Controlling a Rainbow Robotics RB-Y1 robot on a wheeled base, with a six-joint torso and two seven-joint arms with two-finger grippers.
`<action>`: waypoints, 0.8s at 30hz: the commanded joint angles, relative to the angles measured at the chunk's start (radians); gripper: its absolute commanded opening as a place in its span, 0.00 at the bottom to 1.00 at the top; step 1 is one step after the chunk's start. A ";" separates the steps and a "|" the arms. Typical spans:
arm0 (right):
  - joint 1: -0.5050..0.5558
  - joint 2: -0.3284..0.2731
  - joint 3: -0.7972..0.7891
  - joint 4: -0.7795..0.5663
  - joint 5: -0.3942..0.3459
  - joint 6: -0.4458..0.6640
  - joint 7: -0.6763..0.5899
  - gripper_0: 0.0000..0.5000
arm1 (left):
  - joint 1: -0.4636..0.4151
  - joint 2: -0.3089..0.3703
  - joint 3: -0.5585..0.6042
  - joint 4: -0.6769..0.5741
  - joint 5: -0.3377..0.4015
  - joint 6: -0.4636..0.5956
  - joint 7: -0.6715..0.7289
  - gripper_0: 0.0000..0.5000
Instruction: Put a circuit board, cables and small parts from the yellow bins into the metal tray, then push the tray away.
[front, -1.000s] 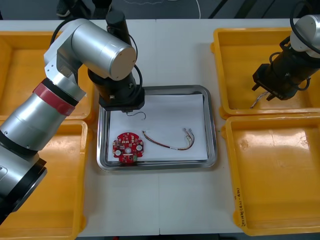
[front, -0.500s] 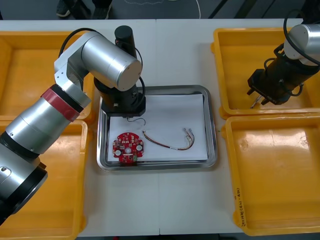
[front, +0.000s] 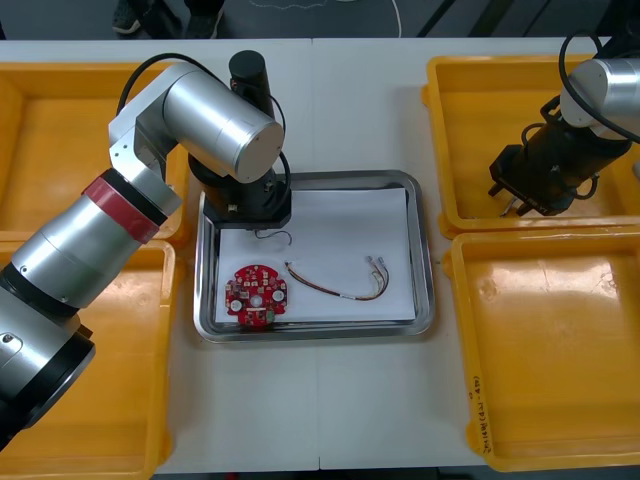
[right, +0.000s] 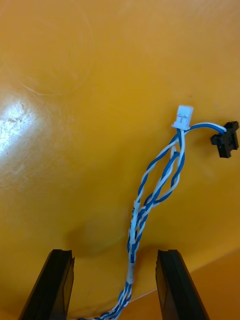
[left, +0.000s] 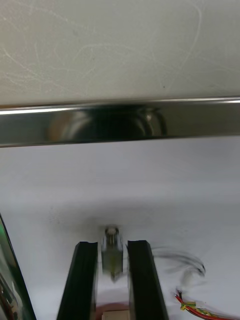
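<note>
In the left wrist view my left gripper is opening around the end piece of a thin black cable, low over the white inside of the metal tray near its far left corner; the cable's loose loop rests on the tray. The round red circuit board and a red and yellow cable lie in the tray. My right gripper is open in the far right yellow bin, its fingers astride a twisted blue and white cable lying on the bin floor.
My left arm hangs over the tray's far left part and hides it. The near right yellow bin and two left yellow bins flank the tray. Bare table lies in front of and beyond the tray.
My left arm lowered slightly toward the tray and the black cable's loop sank onto the tray. My right gripper moved a little leftward in the far right bin.
</note>
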 joint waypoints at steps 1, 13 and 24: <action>0.009 0.009 0.014 -0.013 0.005 -0.010 -0.046 0.96 | -0.011 -0.018 -0.012 -0.010 -0.015 -0.011 0.010 0.66; 0.015 0.012 0.012 -0.013 0.010 -0.012 -0.048 0.96 | -0.008 0.013 0.025 -0.090 -0.021 0.053 0.010 1.00; 0.029 0.012 0.015 -0.013 0.010 -0.019 -0.045 0.87 | -0.008 0.065 0.169 -0.306 0.003 0.211 -0.013 1.00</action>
